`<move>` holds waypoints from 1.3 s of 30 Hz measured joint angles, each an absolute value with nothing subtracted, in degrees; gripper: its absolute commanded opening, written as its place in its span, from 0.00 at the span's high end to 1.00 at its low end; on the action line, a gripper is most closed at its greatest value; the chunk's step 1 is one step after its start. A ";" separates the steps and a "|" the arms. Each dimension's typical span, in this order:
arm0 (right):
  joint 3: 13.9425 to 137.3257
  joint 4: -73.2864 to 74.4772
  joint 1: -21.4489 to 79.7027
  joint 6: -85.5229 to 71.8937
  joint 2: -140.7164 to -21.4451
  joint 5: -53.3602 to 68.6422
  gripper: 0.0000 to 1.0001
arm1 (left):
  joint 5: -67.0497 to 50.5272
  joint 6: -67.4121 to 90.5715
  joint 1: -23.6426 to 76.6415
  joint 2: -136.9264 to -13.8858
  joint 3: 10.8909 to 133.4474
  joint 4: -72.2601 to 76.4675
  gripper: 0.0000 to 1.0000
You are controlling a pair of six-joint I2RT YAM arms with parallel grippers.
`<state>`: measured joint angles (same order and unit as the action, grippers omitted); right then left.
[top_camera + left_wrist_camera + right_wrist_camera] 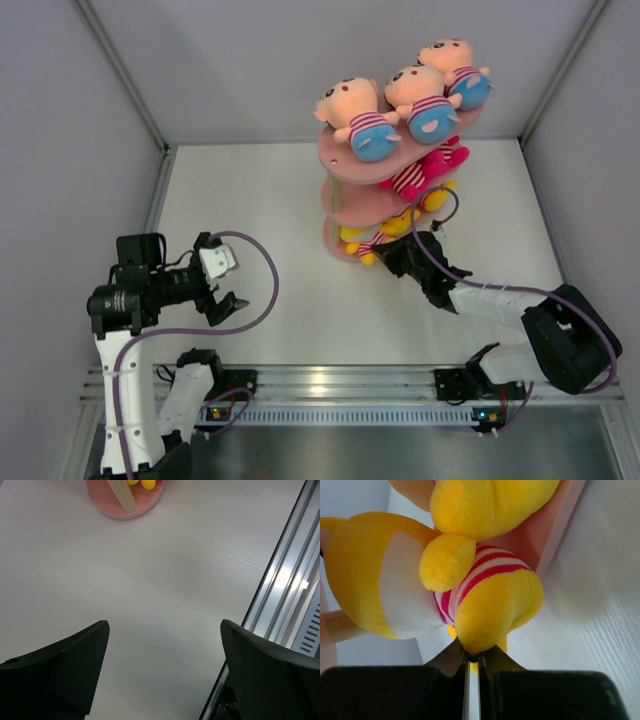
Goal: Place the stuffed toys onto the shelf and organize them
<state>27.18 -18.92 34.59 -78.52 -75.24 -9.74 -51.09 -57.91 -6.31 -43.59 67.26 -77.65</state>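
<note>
The pink three-tier shelf (pixel 333 158) stands at the back right. Three peach-faced toys in striped shirts and blue shorts (pixel 362 118) lie on its top board. Magenta-limbed toys (pixel 425 170) lie on the middle board and yellow toys (pixel 372 240) on the bottom one. My right gripper (pixel 400 255) is at the bottom board. In the right wrist view it (pixel 472 655) is shut on the leg of a yellow toy in a striped shirt (pixel 495 600), which rests against the pink board (pixel 552 525). My left gripper (pixel 222 285) is open and empty over the table, far left of the shelf.
Another yellow toy (pixel 490 505) lies just above the held one. The left wrist view shows the shelf's bottom board (pixel 107 505) with a pale post (pixel 122 495), and the metal rail (pixel 285 585) at the table's near edge. Grey walls enclose the table.
</note>
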 measured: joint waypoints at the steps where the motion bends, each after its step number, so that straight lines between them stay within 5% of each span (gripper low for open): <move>1: 27.88 -18.79 34.57 -78.04 -75.50 -9.72 1.00 | -51.09 -57.98 -6.31 -43.62 67.26 -77.65 0.01; 3: 28.93 -18.31 34.57 -77.06 -75.66 -9.76 0.94 | -51.09 -58.02 -6.31 -43.62 67.22 -77.65 0.01; 7: 29.41 -17.63 34.57 -76.07 -75.72 -9.87 0.56 | -51.05 -58.24 -6.31 -43.62 66.92 -77.65 0.01; 10: 29.54 -17.47 34.54 -75.37 -76.29 -9.58 0.48 | -51.05 -58.28 -6.31 -43.62 66.92 -77.65 0.01; 14: 30.13 -17.56 34.52 -74.13 -76.69 -9.19 0.46 | -51.05 -58.28 -6.31 -43.62 66.89 -77.65 0.01; 18: 30.52 -17.52 34.46 -71.48 -76.69 -8.86 0.89 | -51.03 -58.39 -6.31 -43.62 66.63 -77.65 0.01; 20: 30.96 -17.61 34.37 -70.83 -76.69 -8.69 1.00 | -51.03 -58.41 -6.31 -43.62 66.59 -77.65 0.01; 27: 33.52 -18.04 34.15 -70.70 -79.35 -7.62 1.00 | -50.92 -58.41 -6.31 -43.62 66.59 -77.65 0.01; 33: 37.54 -18.17 33.95 -70.54 -84.09 -6.35 0.68 | -50.54 -58.39 -6.31 -43.62 66.59 -77.65 0.01; 39: 35.42 -20.32 33.65 -71.16 -84.05 -5.34 0.58 | -49.80 -58.41 -6.31 -43.18 66.50 -77.67 0.01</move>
<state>35.42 -20.32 33.65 -71.16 -84.05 -5.34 -49.80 -58.41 -6.31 -43.18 66.50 -77.67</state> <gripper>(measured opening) 0.385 0.987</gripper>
